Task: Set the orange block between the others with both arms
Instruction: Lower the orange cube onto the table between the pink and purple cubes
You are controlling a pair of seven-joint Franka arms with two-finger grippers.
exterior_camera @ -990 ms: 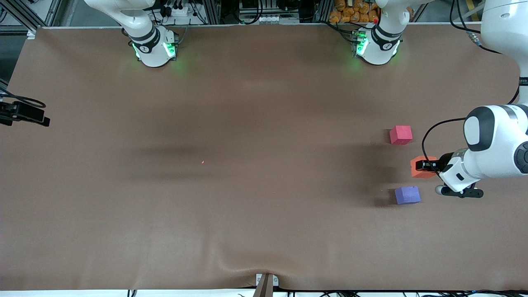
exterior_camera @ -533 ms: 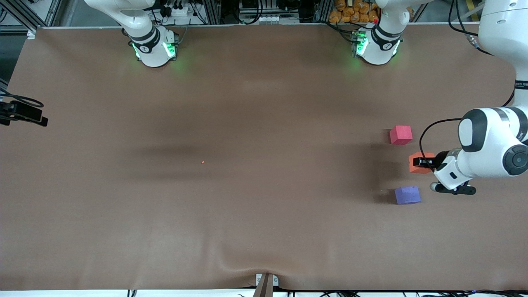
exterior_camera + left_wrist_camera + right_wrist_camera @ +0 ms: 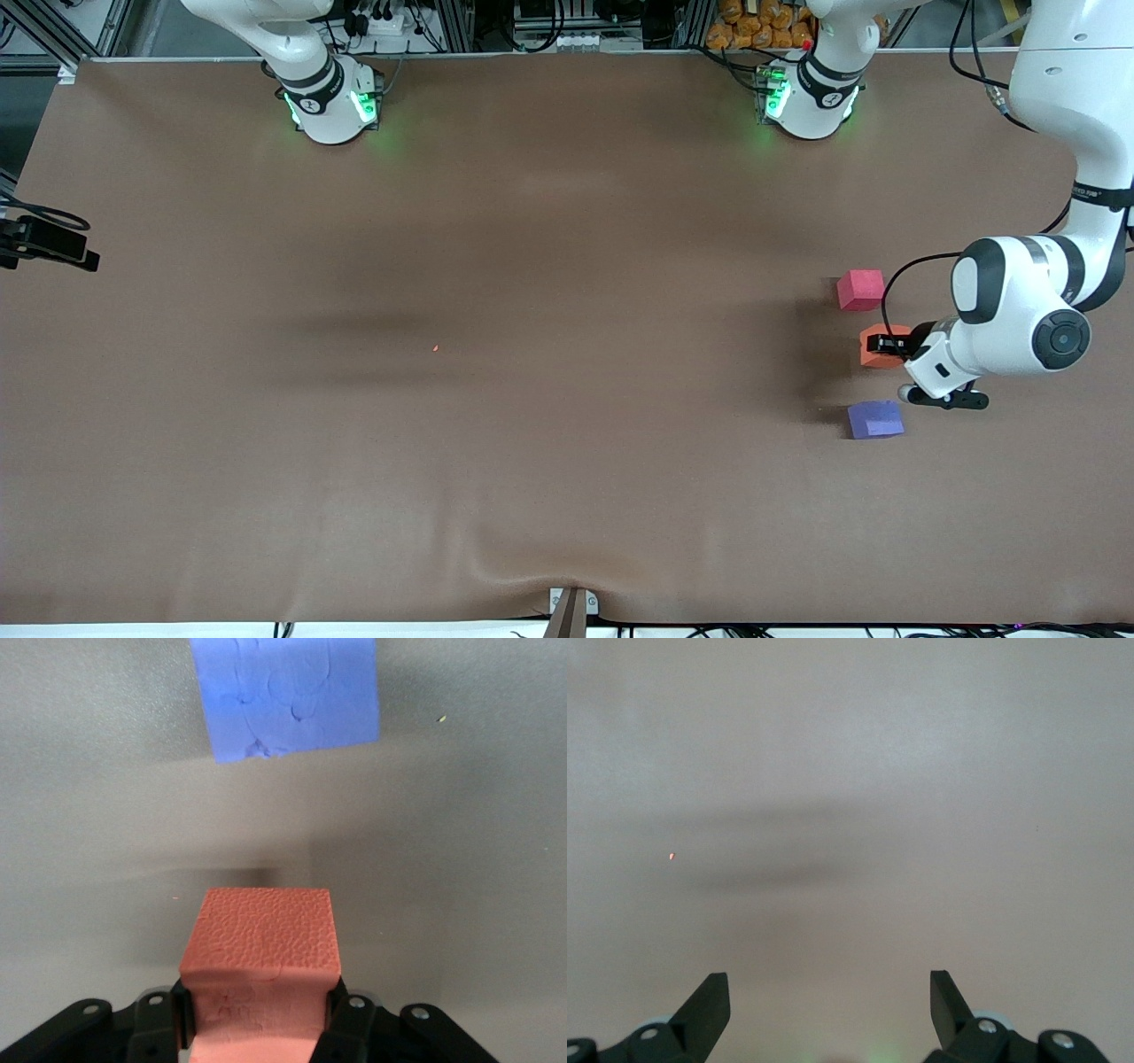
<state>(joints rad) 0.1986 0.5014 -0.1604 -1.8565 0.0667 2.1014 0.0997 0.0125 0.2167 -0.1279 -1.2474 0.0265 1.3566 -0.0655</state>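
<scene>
The orange block point(image 3: 877, 346) is pinched between the fingers of the left gripper point(image 3: 884, 344), which is clamped on its sides; the left wrist view shows the foam squeezed in at the grip, with the block point(image 3: 259, 979) jutting out ahead of the fingers. Seen from the front camera, it hangs over the gap between the other two cubes: the pinkish-red cube point(image 3: 860, 290) sits at about 11 o'clock from it, and the purple-blue cube point(image 3: 875, 419) at 6 o'clock, nearer the front camera. In the left wrist view the purple-blue cube point(image 3: 285, 693) lies apart from the orange one, with bare table between them.

So the pick is done and the carry looks nearly done. What I judge is left: lining the block up in the row (it seems a touch toward the left arm's end of the table), lowering it to the table point(image 3: 532, 399), then letting go and drawing the arm away. Whether the block already touches the surface I cannot tell.

The right gripper point(image 3: 829, 997) waits with its fingers spread wide, holding nothing, over bare table at the right arm's end.
</scene>
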